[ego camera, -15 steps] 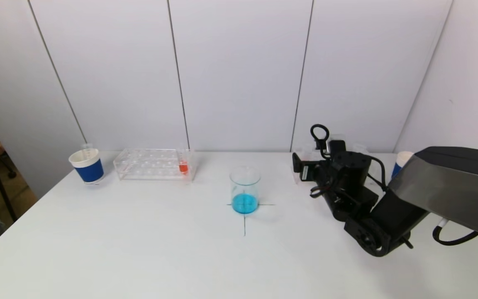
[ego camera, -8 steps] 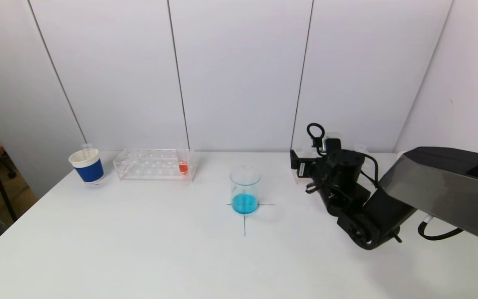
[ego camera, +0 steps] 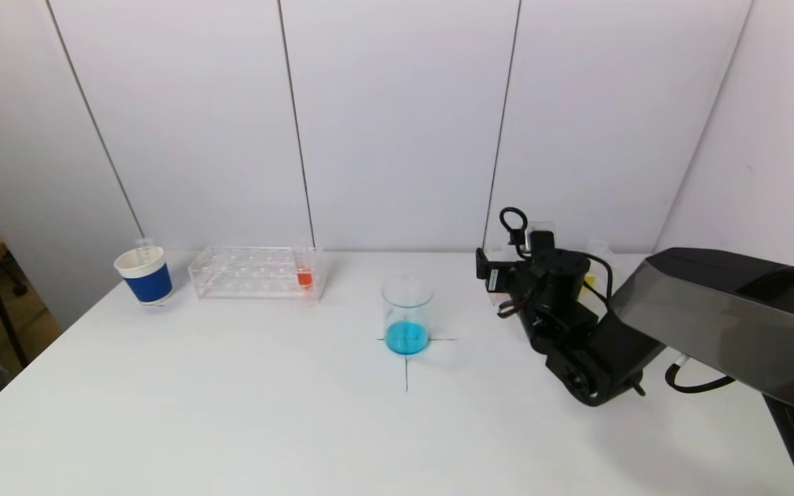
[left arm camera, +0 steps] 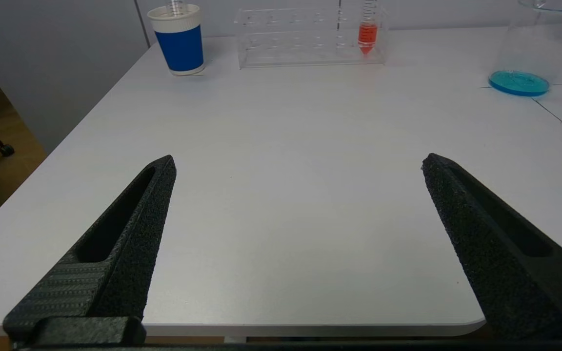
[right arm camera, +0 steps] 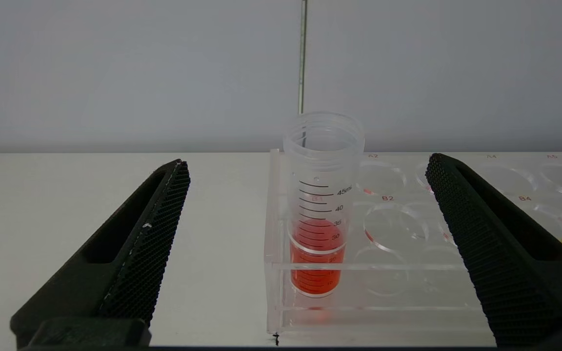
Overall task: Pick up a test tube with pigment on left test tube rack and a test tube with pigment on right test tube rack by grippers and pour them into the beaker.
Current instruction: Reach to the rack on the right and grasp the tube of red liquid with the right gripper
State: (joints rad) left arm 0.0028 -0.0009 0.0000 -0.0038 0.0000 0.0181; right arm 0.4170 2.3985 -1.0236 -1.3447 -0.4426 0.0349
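Beaker (ego camera: 406, 314) at bench (ego camera: 231, 399) centre, on a drawn cross, holding shallow blue liquid. Left test tube rack (ego camera: 256, 273), clear acrylic, at the far left; one graduated tube (ego camera: 304, 270) with orange-red pigment stands upright at its right end. Right gripper (right arm camera: 305, 165), jaws wide apart, faces the right test tube rack (right arm camera: 408, 273) at the far right; a clear graduated tube (right arm camera: 321, 209) of red pigment stands upright in its corner hole, between the fingers but untouched. Left gripper (left arm camera: 298, 163), jaws apart, hangs over the near left bench edge.

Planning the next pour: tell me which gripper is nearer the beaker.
Right. The right gripper is at the right rack, beside the beaker; the left gripper hangs back at the table's near edge.
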